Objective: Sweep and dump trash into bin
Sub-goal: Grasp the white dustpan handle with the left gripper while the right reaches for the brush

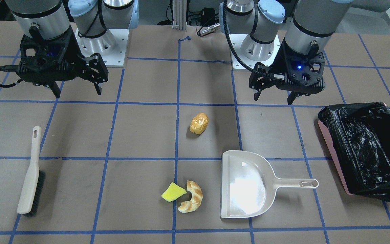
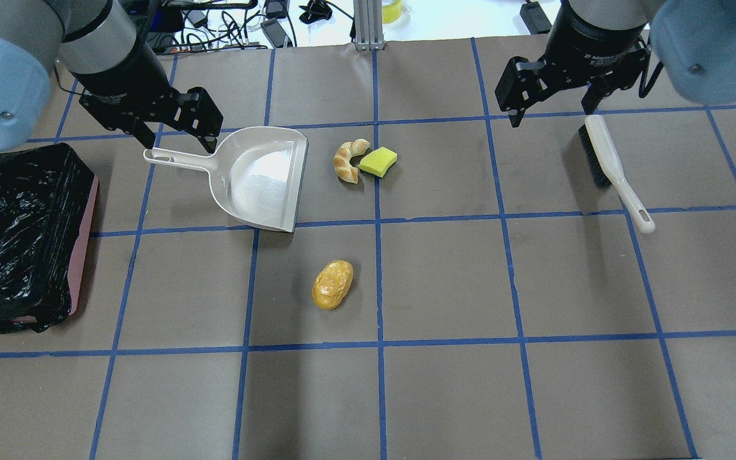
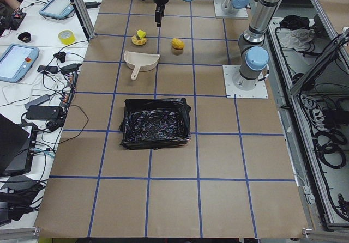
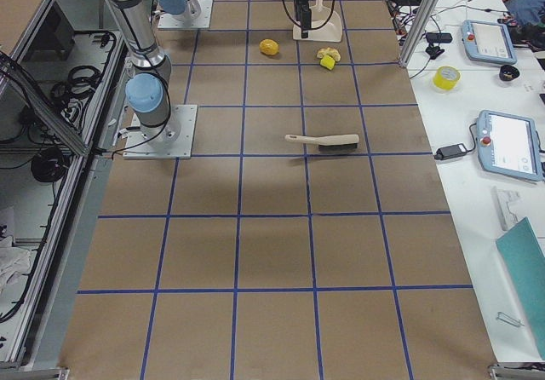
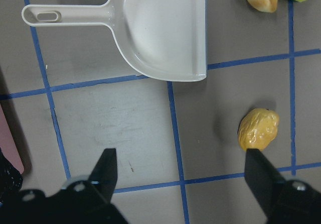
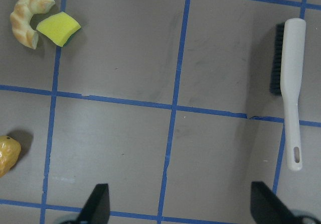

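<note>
The trash lies on the brown table: a yellow wedge (image 1: 173,192) touching a tan croissant piece (image 1: 195,198), and a golden potato lump (image 1: 199,123) apart from them. The pink bin (image 2: 84,236), lined with a black bag, stands at the table's left end. My left gripper (image 2: 179,144) is open and empty, hovering over bare table beside the beige dustpan (image 2: 259,179). My right gripper (image 2: 553,115) is open and empty above bare table beside the handle of the brush (image 2: 611,166). The left wrist view shows the potato (image 5: 258,128) just ahead of the right finger.
The dustpan's open mouth faces the croissant and wedge (image 2: 378,161), a short gap away. The brush lies flat at the far right with its handle toward the robot. Blue tape lines grid the table.
</note>
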{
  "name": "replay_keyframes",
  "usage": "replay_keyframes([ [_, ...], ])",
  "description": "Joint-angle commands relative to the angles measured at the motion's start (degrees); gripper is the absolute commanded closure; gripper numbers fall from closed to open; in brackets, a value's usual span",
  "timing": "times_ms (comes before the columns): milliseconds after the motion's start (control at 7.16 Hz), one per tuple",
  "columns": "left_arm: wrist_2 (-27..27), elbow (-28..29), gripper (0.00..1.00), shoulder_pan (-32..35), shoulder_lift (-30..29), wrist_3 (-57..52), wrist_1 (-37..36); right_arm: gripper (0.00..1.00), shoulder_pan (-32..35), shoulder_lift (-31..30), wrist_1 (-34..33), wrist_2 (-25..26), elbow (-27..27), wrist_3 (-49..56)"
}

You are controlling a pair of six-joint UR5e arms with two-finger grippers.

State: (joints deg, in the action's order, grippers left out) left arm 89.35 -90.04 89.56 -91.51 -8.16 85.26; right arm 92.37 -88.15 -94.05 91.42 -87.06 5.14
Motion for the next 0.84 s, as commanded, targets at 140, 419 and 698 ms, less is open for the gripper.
replay_keyframes([
  [140,0.12,0.39,0.08,-0.87,-0.16,-1.75,-0.18,0.00,-1.39,0.17,1.65,0.16,-0.04,-0.56],
  [419,0.47,-0.66,0.08,-3.84,-3.13,-20.65,-6.39,0.00,-10.07,3.48,4.43,-3.00,-1.09,13.54],
  [698,0.12,-0.66,0.08,-10.60,-7.43,-43.21,-6.85,0.00,-16.14,6.57,-0.43,0.41,-4.07,20.52],
])
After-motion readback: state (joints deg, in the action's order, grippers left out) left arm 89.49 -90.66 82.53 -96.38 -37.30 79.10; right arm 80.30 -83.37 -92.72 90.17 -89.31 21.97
